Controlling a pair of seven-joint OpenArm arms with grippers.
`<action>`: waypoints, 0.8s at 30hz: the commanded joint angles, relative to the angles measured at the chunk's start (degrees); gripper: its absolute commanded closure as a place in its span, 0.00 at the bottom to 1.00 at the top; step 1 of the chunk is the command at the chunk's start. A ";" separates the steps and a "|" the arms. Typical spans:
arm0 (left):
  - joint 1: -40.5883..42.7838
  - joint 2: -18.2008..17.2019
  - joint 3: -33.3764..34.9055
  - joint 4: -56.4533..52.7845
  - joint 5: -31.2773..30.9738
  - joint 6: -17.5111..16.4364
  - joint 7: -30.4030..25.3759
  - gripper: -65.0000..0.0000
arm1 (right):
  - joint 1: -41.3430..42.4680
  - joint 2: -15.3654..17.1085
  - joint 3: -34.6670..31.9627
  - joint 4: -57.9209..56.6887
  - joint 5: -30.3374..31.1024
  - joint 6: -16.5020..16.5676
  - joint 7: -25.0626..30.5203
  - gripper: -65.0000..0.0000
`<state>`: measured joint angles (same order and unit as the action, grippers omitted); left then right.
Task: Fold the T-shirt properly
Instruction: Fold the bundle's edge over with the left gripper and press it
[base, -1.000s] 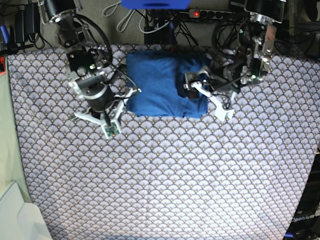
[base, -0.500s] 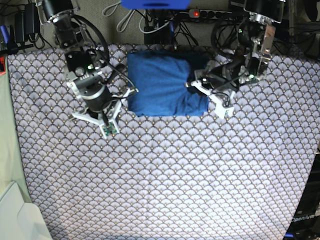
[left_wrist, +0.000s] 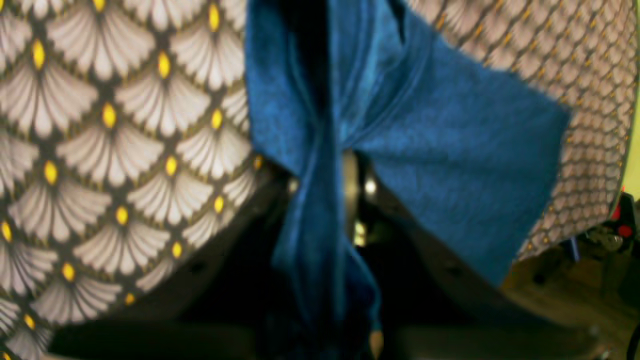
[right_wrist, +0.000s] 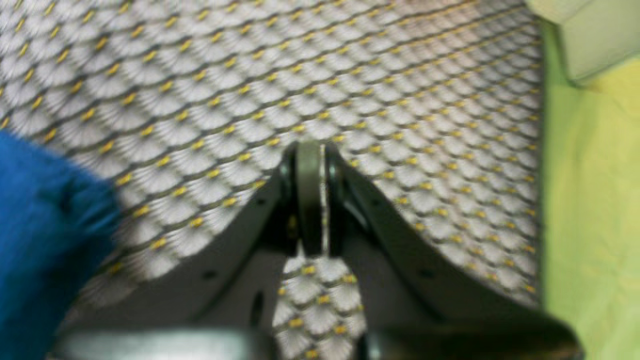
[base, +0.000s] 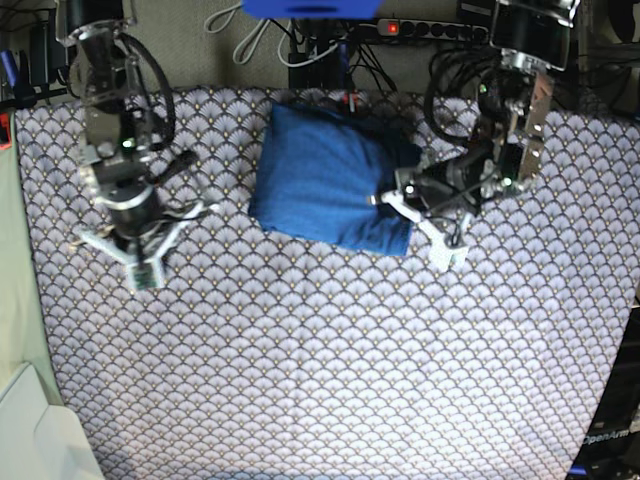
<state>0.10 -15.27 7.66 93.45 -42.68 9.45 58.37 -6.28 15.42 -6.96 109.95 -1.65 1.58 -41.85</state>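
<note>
Left gripper (base: 392, 197), right of centre in the base view: pinched tight on an edge of the T-shirt (base: 325, 178), blue cloth bunched between the fingers (left_wrist: 350, 185). Right gripper (right_wrist: 309, 150), at left in base view: clamped together, holding nothing, apart from the shirt. T-shirt folded, upper centre of the table cover (base: 320, 350).

closed pincer (right_wrist: 310, 200), table cover (right_wrist: 350, 85), T-shirt (right_wrist: 45, 225)
</note>
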 joint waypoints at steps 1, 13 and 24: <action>-2.34 -0.78 1.09 0.92 -1.15 0.44 -0.74 1.00 | -0.27 0.54 1.91 1.30 -0.50 -0.31 1.10 1.00; -24.05 -2.27 31.15 -11.12 -1.06 0.44 -1.36 1.00 | -3.87 0.27 19.14 2.88 -0.59 10.50 1.10 1.00; -30.82 5.11 44.08 -11.12 13.71 0.35 -1.27 1.00 | -4.13 0.27 29.07 2.80 -0.59 15.78 1.10 1.00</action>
<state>-29.08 -10.55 52.25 81.41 -28.62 9.89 58.17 -10.85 15.07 21.71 111.74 -2.33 17.17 -42.00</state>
